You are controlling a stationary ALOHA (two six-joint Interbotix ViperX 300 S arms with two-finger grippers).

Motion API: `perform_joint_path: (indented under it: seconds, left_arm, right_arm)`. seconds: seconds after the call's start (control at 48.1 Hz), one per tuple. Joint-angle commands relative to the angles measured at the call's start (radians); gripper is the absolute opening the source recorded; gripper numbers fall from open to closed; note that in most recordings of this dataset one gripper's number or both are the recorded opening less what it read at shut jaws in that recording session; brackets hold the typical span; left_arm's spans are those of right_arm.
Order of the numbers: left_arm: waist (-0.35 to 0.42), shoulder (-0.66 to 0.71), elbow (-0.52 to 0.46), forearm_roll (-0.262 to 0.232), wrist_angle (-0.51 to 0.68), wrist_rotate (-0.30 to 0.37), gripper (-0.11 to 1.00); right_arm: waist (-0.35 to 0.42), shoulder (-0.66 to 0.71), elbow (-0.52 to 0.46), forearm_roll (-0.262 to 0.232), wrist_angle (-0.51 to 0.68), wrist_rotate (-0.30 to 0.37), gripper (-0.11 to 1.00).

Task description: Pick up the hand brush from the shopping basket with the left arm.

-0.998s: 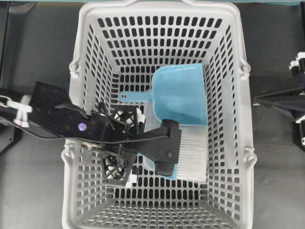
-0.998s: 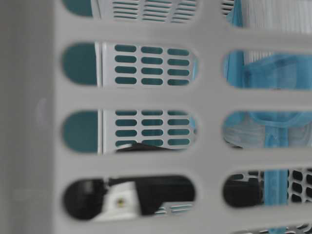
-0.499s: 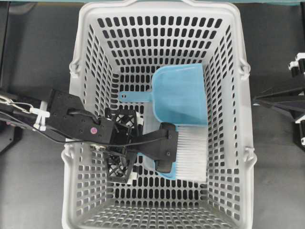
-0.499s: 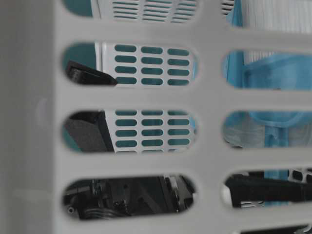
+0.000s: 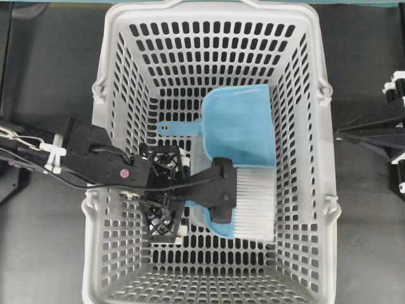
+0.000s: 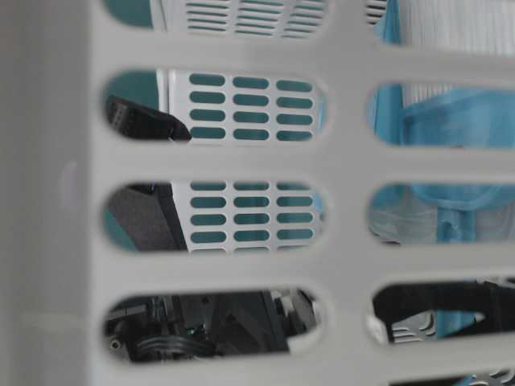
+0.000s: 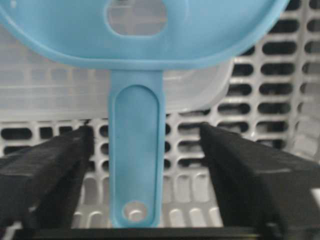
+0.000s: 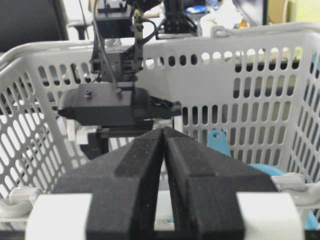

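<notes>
Blue hand brush (image 7: 136,150) handle between parted left hand (image 7: 145,165) fingers, untouched.

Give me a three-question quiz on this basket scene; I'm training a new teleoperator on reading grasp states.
1. True or false: the left gripper's fingers already press on the hand brush handle.
2. In the overhead view, what lies directly above the brush in the shopping basket? A) a sponge B) the dustpan C) a cup
3. Fill in: the right gripper's fingers are ____.

Key:
1. False: the handle sits between them with gaps on both sides.
2. B
3. shut
</notes>
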Motion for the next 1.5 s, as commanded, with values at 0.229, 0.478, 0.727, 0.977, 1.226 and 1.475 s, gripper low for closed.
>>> perform_joint_path:
  seconds: [0.229,0.478,0.727,0.977,1.226,1.475]
  left_arm:
    - [-0.005,-0.043,0.0,0.003,-0.014,-0.037,0.28]
    - [-0.008,-0.069,-0.003,0.003,-0.012,-0.015,0.28]
    - [-0.02,-0.133,-0.041,0.003,-0.011,0.028,0.28]
    - [-0.021,-0.235,-0.1,0.003,-0.012,0.103,0.28]
    - [-0.012,-0.304,-0.141,0.003,-0.015,0.123,0.28]
    - [-0.012,-0.327,-0.183,0.003,-0.015,0.124,0.28]
  right_arm:
    - [0.003,0.011,0.0,0.005,-0.005,0.002,0.0]
    - [0.002,0.009,0.002,0.005,-0.005,0.003,0.0]
    - [0.003,0.011,0.002,0.005,-0.005,0.003,0.0]
    - [0.002,0.011,0.002,0.006,-0.005,0.003,0.0]
    - [0.002,0.011,0.002,0.006,-0.005,0.003,0.0]
    - [0.002,0.011,0.0,0.006,-0.005,0.003,0.0]
